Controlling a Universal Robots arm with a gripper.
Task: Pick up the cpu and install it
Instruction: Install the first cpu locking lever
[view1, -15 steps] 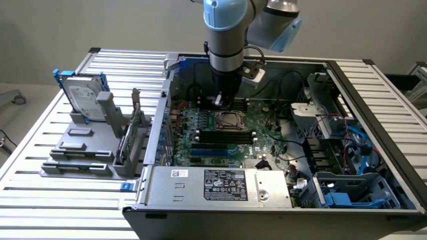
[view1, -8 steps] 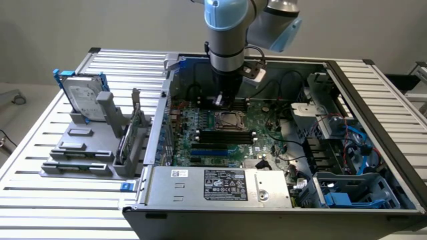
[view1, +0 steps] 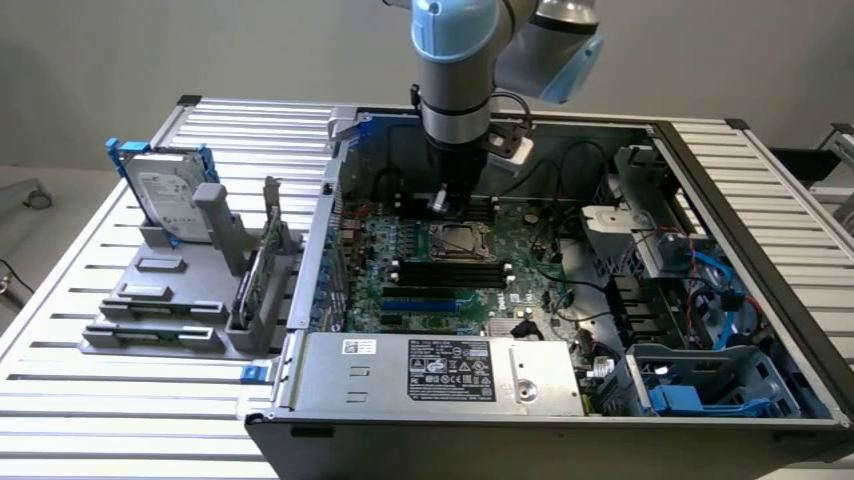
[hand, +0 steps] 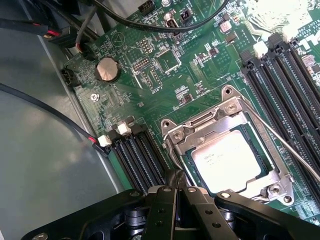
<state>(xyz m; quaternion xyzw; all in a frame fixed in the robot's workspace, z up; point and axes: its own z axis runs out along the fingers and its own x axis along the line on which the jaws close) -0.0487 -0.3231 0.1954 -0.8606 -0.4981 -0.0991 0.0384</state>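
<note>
While hand (hand: 176, 181) hovers closed, cpu (hand: 227, 160) in socket (hand: 176, 135), just beside

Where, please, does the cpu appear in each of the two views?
Exterior view: cpu in the socket at mid-board, beneath the arm.
Wrist view: cpu seated inside the socket.
Shared landmark: black memory slots beside the socket.
</note>
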